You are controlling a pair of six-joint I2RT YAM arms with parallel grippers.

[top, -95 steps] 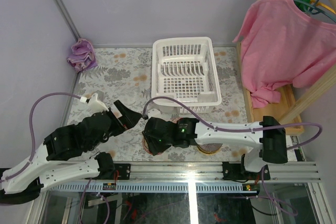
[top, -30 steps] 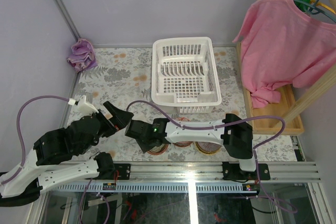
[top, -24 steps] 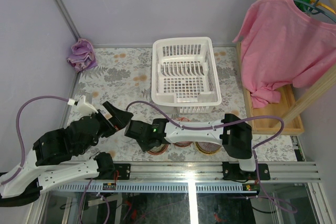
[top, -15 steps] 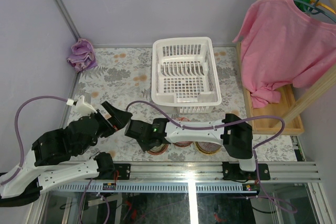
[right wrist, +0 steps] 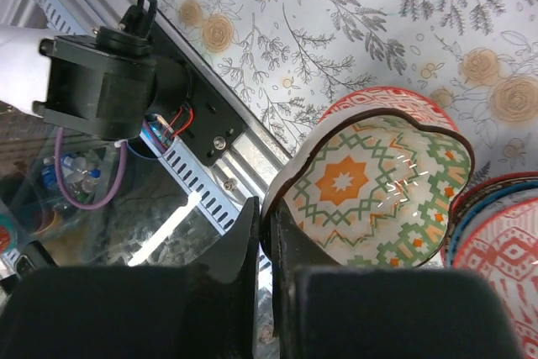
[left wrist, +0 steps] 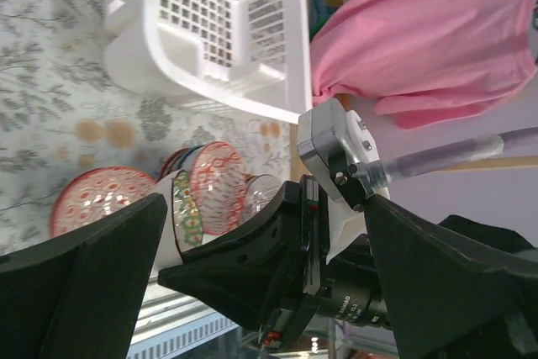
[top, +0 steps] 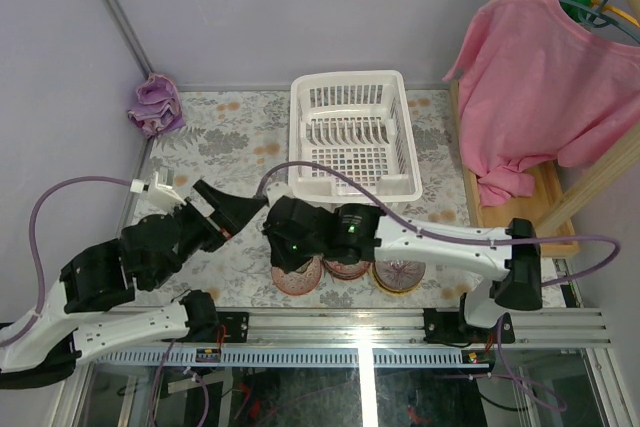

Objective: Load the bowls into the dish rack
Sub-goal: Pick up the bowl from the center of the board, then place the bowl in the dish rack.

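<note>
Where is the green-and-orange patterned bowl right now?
Right wrist view: the green-and-orange bowl is pinched by its rim in the right claw, over a pink-red bowl near the table's front rail.

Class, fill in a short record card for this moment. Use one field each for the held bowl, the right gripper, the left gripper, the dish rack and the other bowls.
held bowl: green and orange pattern inside, tilted
right gripper: shut on that bowl's rim
left gripper: open, holding nothing
dish rack: no bowl in it
other bowls: grouped at the near edge of the table
</note>
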